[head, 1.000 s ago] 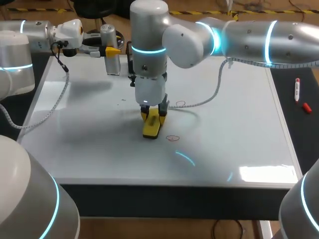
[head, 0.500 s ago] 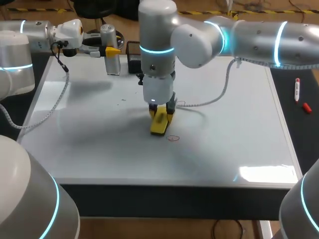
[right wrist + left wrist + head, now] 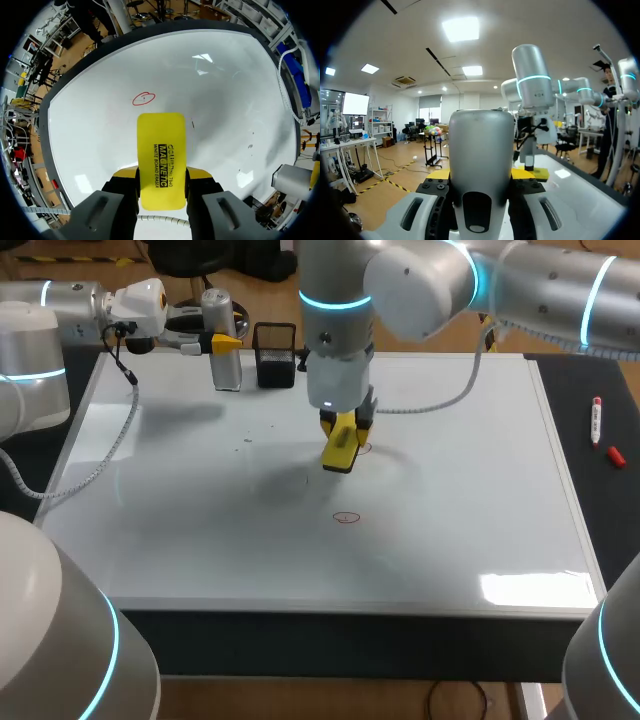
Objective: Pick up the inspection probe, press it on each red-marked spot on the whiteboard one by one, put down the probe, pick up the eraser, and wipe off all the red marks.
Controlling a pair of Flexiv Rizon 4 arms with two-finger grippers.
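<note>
our right hand (image 3: 347, 426) clamps the eraser (image 3: 338, 450) at upper centre, a red mark (image 3: 346, 517) lower down; our left hand (image 3: 225, 342), upper left, clamps the probe (image 3: 226, 368).

A white-topped table (image 3: 200, 540) with a dark front edge fills most of the head view. The glare (image 3: 535, 587) of a lamp lies on it at the lower right of the frame. A dark surface (image 3: 610, 510) borders the table at the right edge, and brown floor (image 3: 330, 700) shows along the bottom. The left wrist view takes in a long hall. Its white ceiling (image 3: 395, 45) carries square light panels (image 3: 461, 28) (one far brighter than the rest). The walls (image 3: 400, 107) are pale, and a desk (image 3: 347, 145) stands against one of them. Yellow-and-black tape (image 3: 395, 184) runs across the floor.
</note>
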